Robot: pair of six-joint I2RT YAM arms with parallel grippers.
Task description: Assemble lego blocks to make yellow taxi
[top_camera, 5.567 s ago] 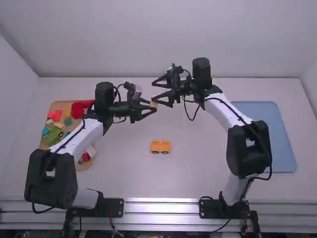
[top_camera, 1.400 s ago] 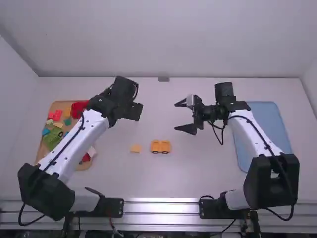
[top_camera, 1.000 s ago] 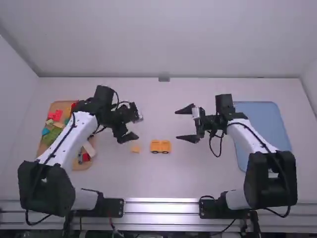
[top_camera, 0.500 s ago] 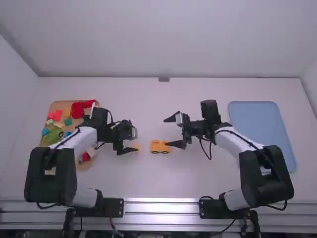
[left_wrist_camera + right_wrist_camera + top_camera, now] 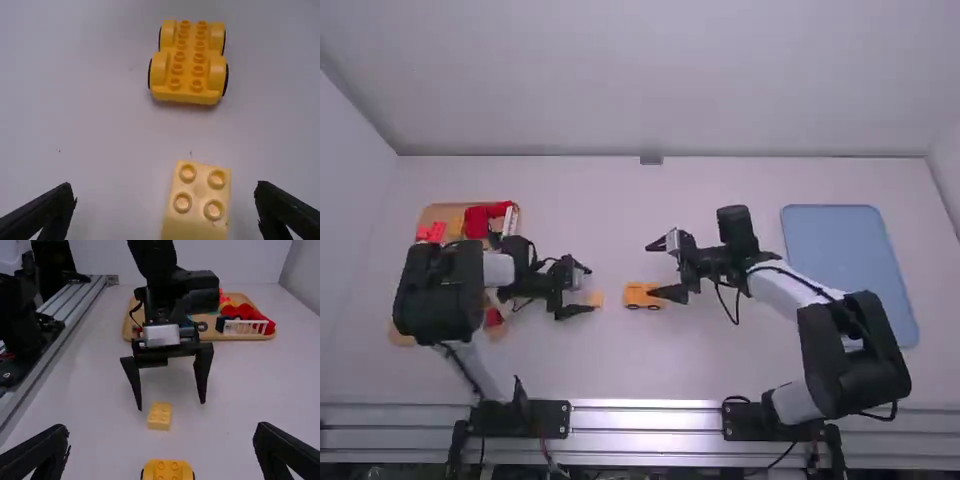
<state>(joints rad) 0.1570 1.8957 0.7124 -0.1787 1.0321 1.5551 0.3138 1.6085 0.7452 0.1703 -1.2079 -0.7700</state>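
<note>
Lying near spread left hand, pale yellow block, wheeled base near spread right hand

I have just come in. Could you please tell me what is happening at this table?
A robot is assembling a yellow toy taxi. Its left hand is open close to a small pale yellow block, and its right hand is open near the wheeled yellow base. Neither holds anything; block and base lie apart on the table.

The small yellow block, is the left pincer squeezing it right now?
No, the left pincer is open, with white table showing on both sides of the small yellow block.
</note>
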